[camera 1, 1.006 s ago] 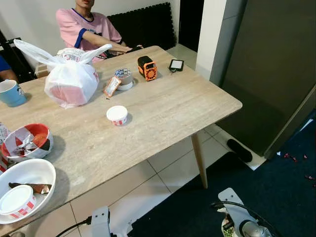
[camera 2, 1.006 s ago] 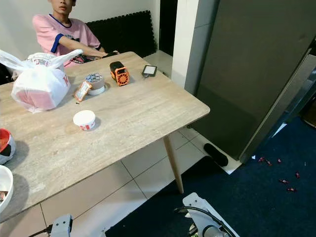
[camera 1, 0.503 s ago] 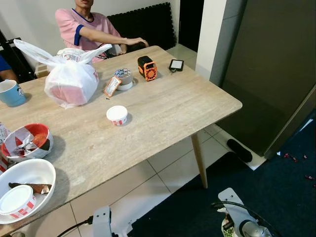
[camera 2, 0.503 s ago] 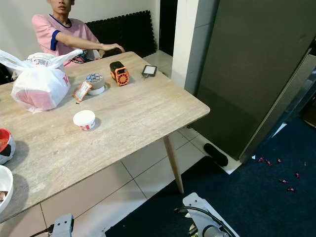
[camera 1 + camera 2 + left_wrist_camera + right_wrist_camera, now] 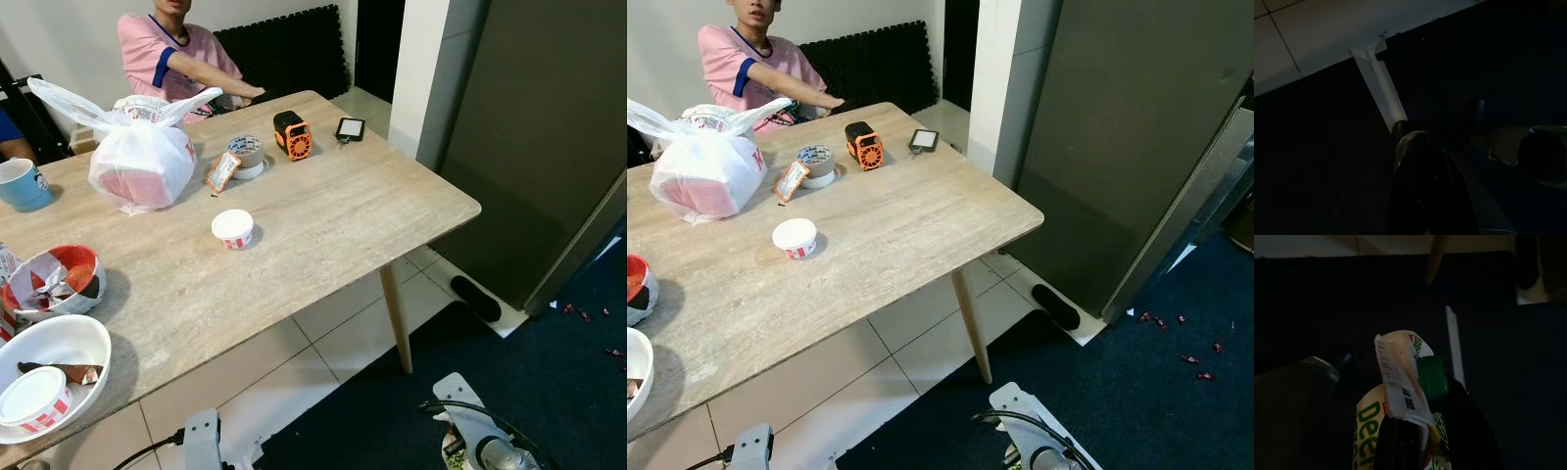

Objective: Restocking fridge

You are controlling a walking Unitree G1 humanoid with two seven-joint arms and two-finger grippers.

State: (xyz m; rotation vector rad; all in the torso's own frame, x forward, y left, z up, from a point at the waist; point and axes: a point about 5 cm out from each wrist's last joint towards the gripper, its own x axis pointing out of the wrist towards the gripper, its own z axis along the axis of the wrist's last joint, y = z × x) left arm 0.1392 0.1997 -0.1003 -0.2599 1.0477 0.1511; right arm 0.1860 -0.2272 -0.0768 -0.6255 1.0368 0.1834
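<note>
Carton: a white drink carton (image 5: 1400, 396) with green lettering and a green cap sits pinched between the right gripper's (image 5: 1415, 440) black fingers, low by the robot's side, so it rides along on the way to the fridge.

Head views:
- Fridge: the tall dark fridge (image 5: 534, 147) stands closed, just past the far right corner of the wooden table (image 5: 323, 225); judging by this, the door has yet to be opened before anything goes in.
- Right arm: its silver wrist (image 5: 480, 446) hangs below the table's near edge, over the dark blue carpet (image 5: 549, 382).
- Left arm: its wrist (image 5: 201, 436) hangs idle over the tiles (image 5: 294, 362).
- On the table: a knotted white plastic bag (image 5: 142, 162), a small lidded tub (image 5: 233, 228), a tape roll (image 5: 245, 155), an orange-and-black gadget (image 5: 292, 134), a blue cup (image 5: 22, 183) and white bowls (image 5: 49, 377) near the robot.
- Person: seated behind the table, one arm (image 5: 211, 78) reaching over its far edge.
- In the way: the table's corner and leg (image 5: 395, 313) lie between robot and fridge; a dark object (image 5: 476, 299) lies on the floor at the fridge's foot.

Left wrist view:
- Left gripper: very dark; I cannot tell how its fingers are set.

Right wrist view:
- Grip: the fingers are pinching the carton's folded top, beside the cap.
</note>
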